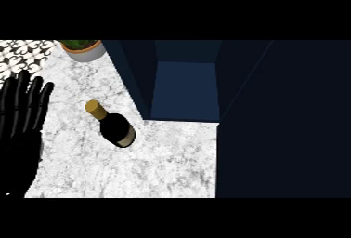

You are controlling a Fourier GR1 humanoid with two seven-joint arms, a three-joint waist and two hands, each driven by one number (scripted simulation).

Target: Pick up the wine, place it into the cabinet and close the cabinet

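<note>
Wine cabinet (pixel 185 88) is standing open on the marble counter (pixel 137 172), its dark door (pixel 288 121) swinging out to my right and filling that side. I am seeing the left hand (pixel 21 121) resting at the left edge, fingers straight and apart, holding nothing. The wine bottle (pixel 114 125) is standing on the counter between hand and cabinet. A potted plant (pixel 83 49) is sitting at the far edge.
</note>
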